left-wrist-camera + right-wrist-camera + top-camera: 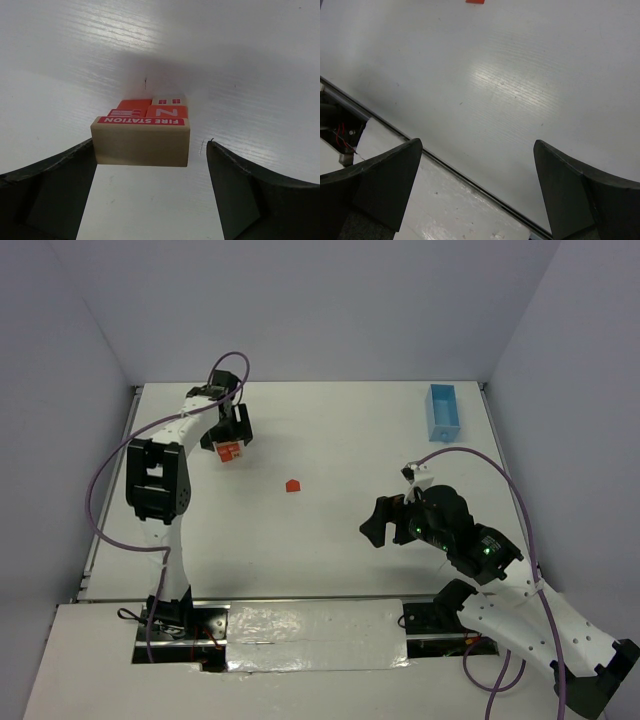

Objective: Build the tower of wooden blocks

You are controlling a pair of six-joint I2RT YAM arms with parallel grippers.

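The wood block tower (230, 452) stands at the back left of the table: red-orange and tan blocks stacked, with a tan bar (141, 145) marked "FIRE STATION" on top. My left gripper (236, 438) is right over it and open. In the left wrist view the gripper (150, 150) straddles the top bar: its left finger (50, 190) is at the bar's left end, and its right finger (250, 195) stands apart from it. A lone red-orange block (293, 485) lies near the table's middle and shows at the top edge of the right wrist view (475, 1). My right gripper (372, 528) is open and empty (477, 145).
A light-blue rectangular tray (443, 412) sits at the back right. The table's near edge, with a metal strip (470, 182) and taped base plate (310, 625), lies under the right gripper. Grey walls close in the table on three sides.
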